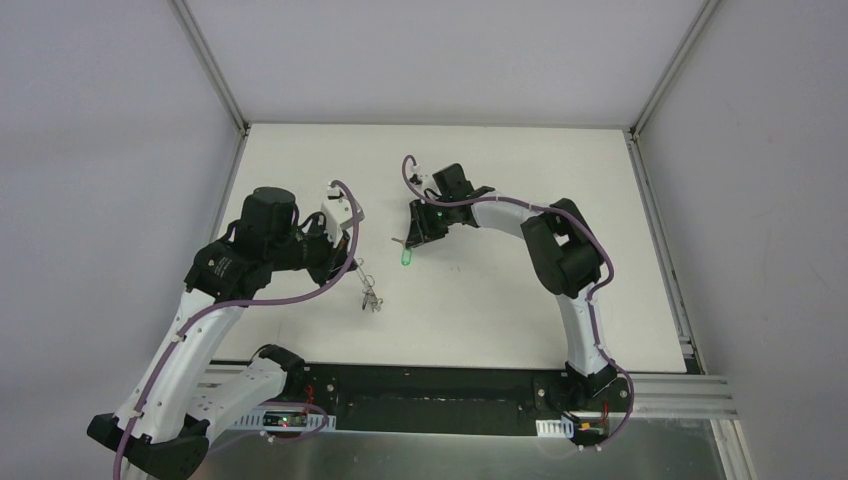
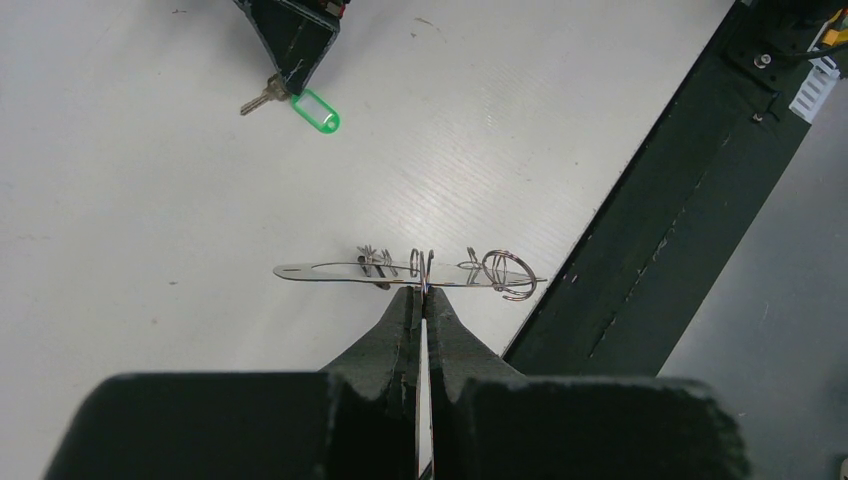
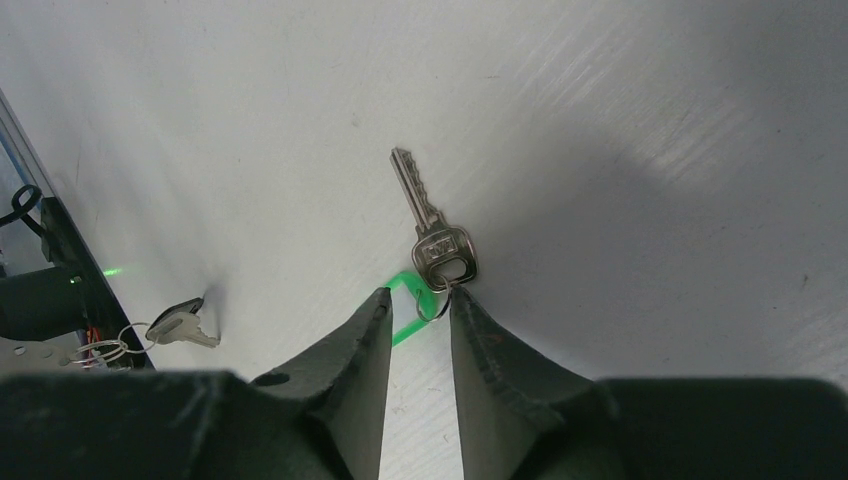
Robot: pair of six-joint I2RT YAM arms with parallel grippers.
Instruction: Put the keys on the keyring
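Left hand [image 2: 422, 292] is pressed together, pinching the keyring [image 2: 320, 271] on its wire. I see the loop edge-on in the left wrist view, running flat across mid frame just beyond the fingertips. Small split rings [image 2: 508, 272] bunch at its right end, with more silver bits next to the pinch. In the top view the keyring sits at the left hand's tip, centre-left of frame, over the desk [image 1: 520, 300]; I can't tell if it touches the surface.

Right hand [image 3: 420, 295] is spread partway, tips down at the desk, straddling the green tag [image 3: 412, 308]. I can't tell if the pads touch the tag. The key [image 3: 440, 240] lies flat on the desk just past the right fingertip, blade pointing to the upper frame, head joined to the tag by a small ring. In the top view the key and tag are at frame centre, right of the keyring, near but apart.

Lower left of the right wrist view shows another silver key [image 3: 185, 325] beside a cluster of rings, too small for detail. A black base rail [image 2: 660, 220] runs diagonally down the right of the left wrist view.
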